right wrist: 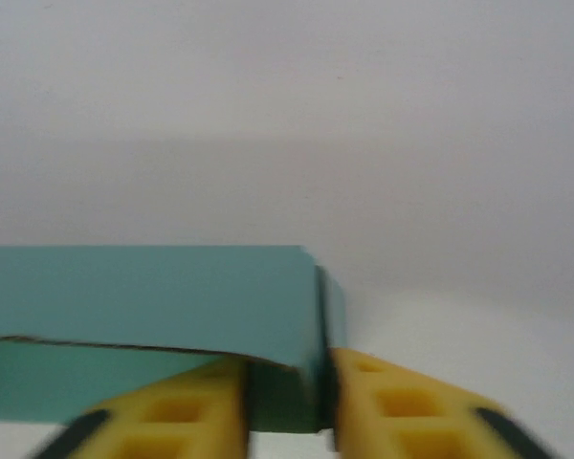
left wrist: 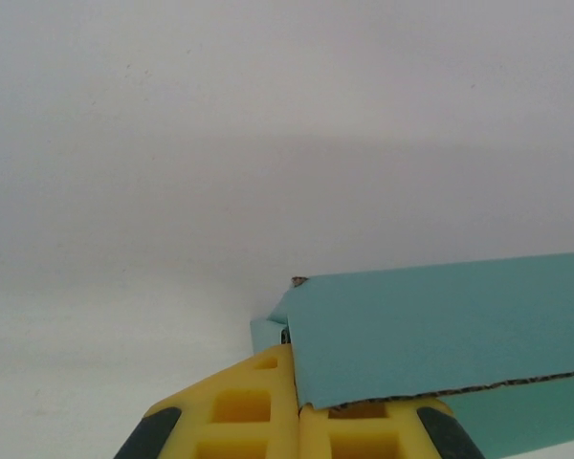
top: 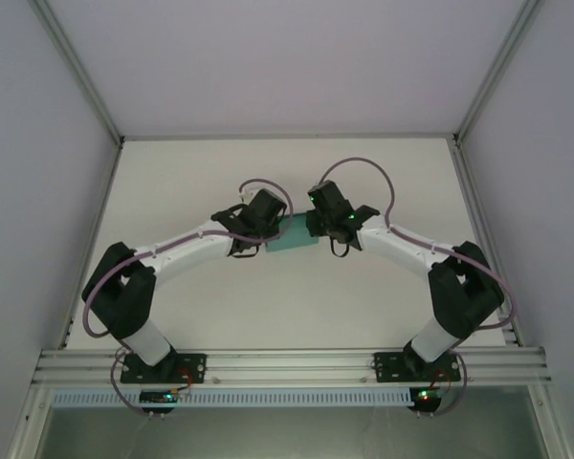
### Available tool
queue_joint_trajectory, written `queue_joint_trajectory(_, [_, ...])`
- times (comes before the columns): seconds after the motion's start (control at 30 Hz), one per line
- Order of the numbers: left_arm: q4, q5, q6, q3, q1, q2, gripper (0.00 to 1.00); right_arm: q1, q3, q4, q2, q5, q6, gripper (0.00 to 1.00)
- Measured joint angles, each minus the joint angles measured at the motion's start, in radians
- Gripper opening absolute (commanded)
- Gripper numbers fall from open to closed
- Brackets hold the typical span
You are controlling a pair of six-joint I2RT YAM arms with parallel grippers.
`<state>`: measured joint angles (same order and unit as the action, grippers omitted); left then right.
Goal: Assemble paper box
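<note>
The paper box (top: 292, 237), teal card, hangs between both grippers over the middle of the table. From the left, my left gripper (top: 268, 239) is shut on its end; in the left wrist view the yellow fingers (left wrist: 239, 402) meet at the gripper (left wrist: 297, 382), pinching the box's (left wrist: 440, 325) card edge, with a flap spreading off to the right. At the other end is my right gripper (top: 314, 229). Seen from the right wrist, its gripper (right wrist: 287, 382) has its jaws parted, and the box's (right wrist: 153, 296) end corner sits in the gap between the yellow fingers (right wrist: 392, 402).
The white table (top: 287, 306) spreads around the box. White walls with metal posts close in the left, right and back. An aluminium rail (top: 287, 363) carrying the arm bases runs along the near edge.
</note>
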<state>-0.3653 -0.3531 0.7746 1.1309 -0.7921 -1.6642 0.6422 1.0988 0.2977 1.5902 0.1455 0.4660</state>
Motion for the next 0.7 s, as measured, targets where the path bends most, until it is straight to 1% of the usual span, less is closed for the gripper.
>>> queue_joint_trajectory(0.13, [0.008,-0.025,-0.015,0.029,-0.022,-0.029,0.0,-0.029,-0.002,0.019,-0.027,-0.083,-0.041,0.57])
queue_joint_trajectory(0.2, [0.0,-0.036,-0.027,0.048,-0.029,-0.042,0.0,-0.043,-0.001,0.032,-0.04,-0.11,-0.062,0.59])
queue_joint_trajectory(0.3, [-0.01,-0.045,-0.037,0.07,-0.035,-0.059,0.0,-0.049,0.0,0.067,-0.064,-0.119,-0.08,0.62])
queue_joint_trajectory(0.4, [-0.016,-0.048,-0.045,0.078,-0.036,-0.06,0.0,-0.055,-0.005,0.093,-0.097,-0.1,-0.088,0.66])
queue_joint_trajectory(0.47, [-0.018,-0.048,-0.05,0.079,-0.036,-0.06,0.0,-0.074,-0.02,0.095,-0.124,-0.097,-0.089,0.64])
queue_joint_trajectory(0.53, [-0.022,-0.049,-0.052,0.083,-0.036,-0.06,0.0,-0.108,-0.037,0.093,-0.15,-0.107,-0.081,0.61])
queue_joint_trajectory(0.7, [-0.028,-0.049,-0.071,0.092,-0.036,-0.066,0.0,-0.209,-0.077,0.023,-0.191,-0.177,-0.014,0.56])
